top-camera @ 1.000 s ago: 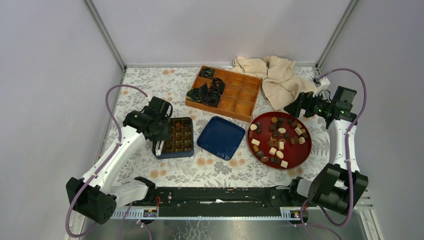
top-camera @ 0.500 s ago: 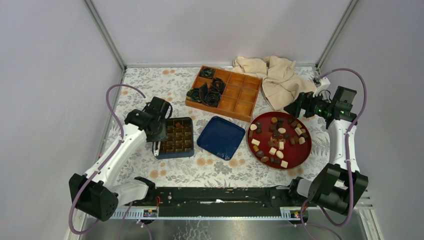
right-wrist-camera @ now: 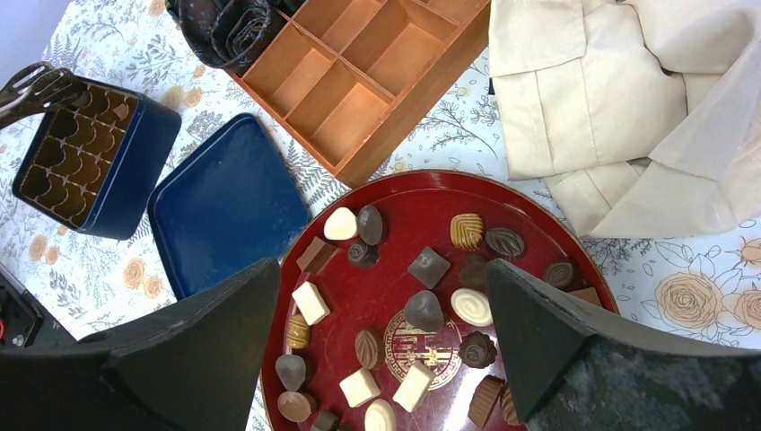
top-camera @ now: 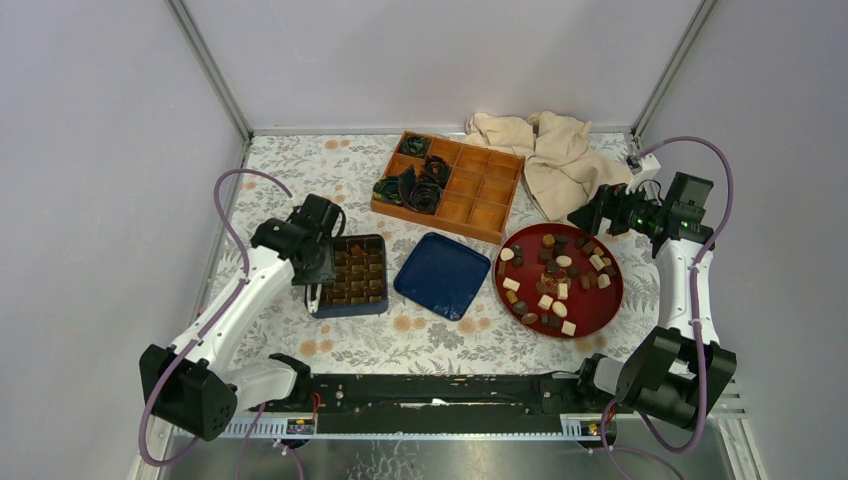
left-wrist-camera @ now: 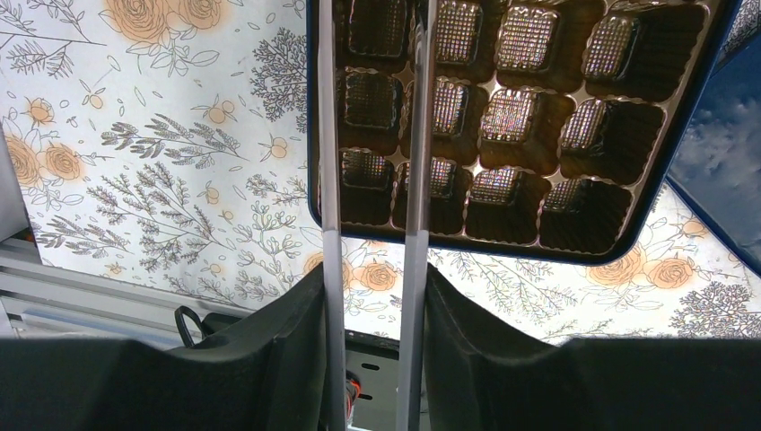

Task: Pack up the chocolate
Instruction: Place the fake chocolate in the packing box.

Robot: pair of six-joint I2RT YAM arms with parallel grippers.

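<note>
Evidently ready to pick, the right pincer (right-wrist-camera: pixel 381 269) gapes empty over the chocolates (right-wrist-camera: pixel 424 310) below it. The left pincer (top-camera: pixel 314 291), part-spread and holding metal tongs, overhangs the navy box (left-wrist-camera: pixel 628 241) awaiting the chocolates.

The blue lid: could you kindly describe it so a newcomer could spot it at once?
On the flowered table, look between the red plate and the deep blue box. The lid lies flat there: same blue, but shallow, with no brown grid inside.
</note>
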